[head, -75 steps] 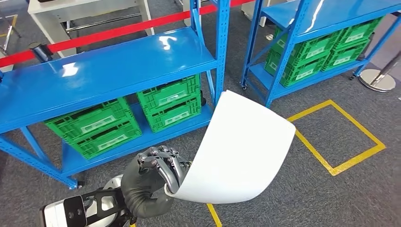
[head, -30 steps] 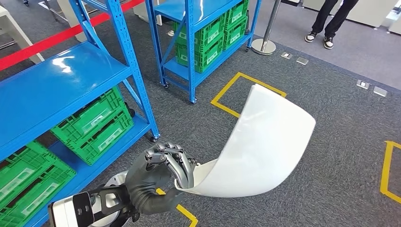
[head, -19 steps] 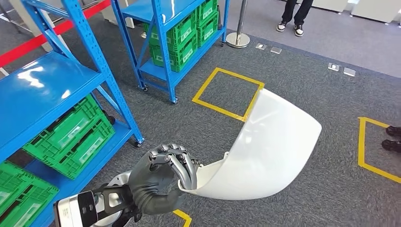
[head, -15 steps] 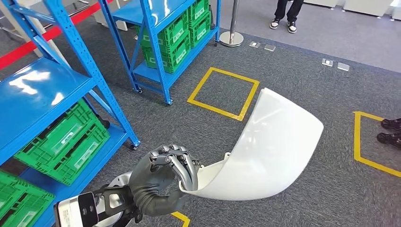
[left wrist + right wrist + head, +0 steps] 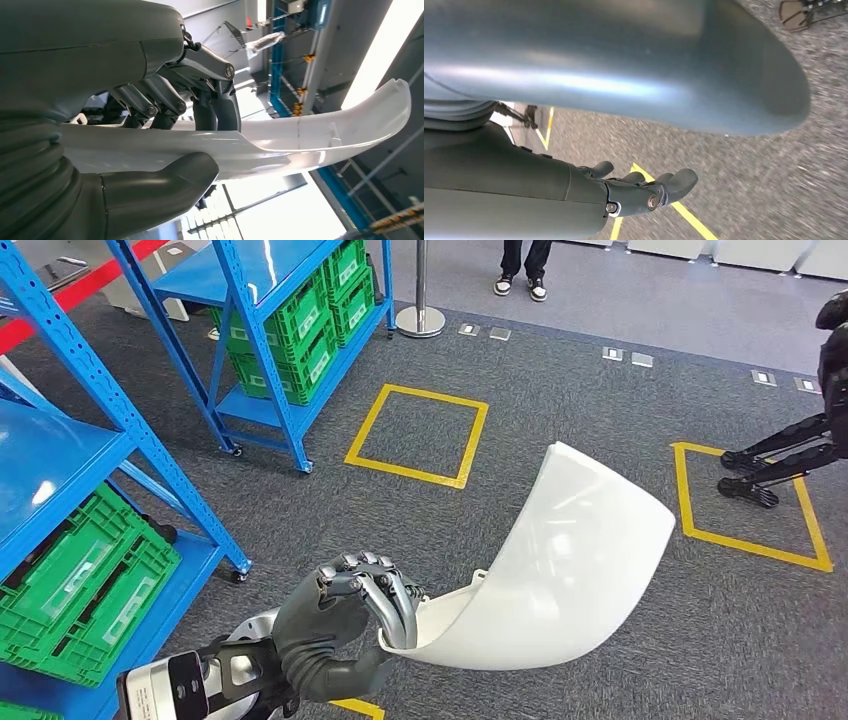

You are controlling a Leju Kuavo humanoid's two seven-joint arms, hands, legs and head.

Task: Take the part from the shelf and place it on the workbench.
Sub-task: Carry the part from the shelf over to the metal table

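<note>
The left hand [image 5: 345, 615] sat at about 6 o'clock in the head view, low and a little left of centre, with its fingers [image 5: 385, 595] curled tightly over the near edge of a white curved panel [image 5: 560, 560]. In the left wrist view the same hand [image 5: 165, 145] clamped the panel [image 5: 320, 135] between its thick thumb on one face and its dark fingers [image 5: 215, 97] on the other, so the grip was a firm pinch on the panel's rim. The panel swept up and away from the hand toward 2 o'clock, bowed like a scoop, held in the air above the grey carpet [image 5: 600, 380] and touching nothing but the hand.

The right hand [image 5: 644, 192] hung over the carpet in the right wrist view; its fingers were loosely bent and apart, holding nothing.

A blue shelf rack [image 5: 60, 450] stood at 9 o'clock, with green crates [image 5: 80, 580] on its lower level. A second blue rack [image 5: 260, 300] with more green crates [image 5: 300, 330] stood at 11 o'clock. A yellow taped square [image 5: 415, 435] lay on the carpet near 12 o'clock, to the left of the panel's far tip, and another yellow square [image 5: 750, 505] lay at 3 o'clock, where the dark legs of another robot [image 5: 790, 445] stood on it. A person's shoes [image 5: 520, 285] and a metal post base [image 5: 420, 320] showed at the top edge around 12 o'clock.
</note>
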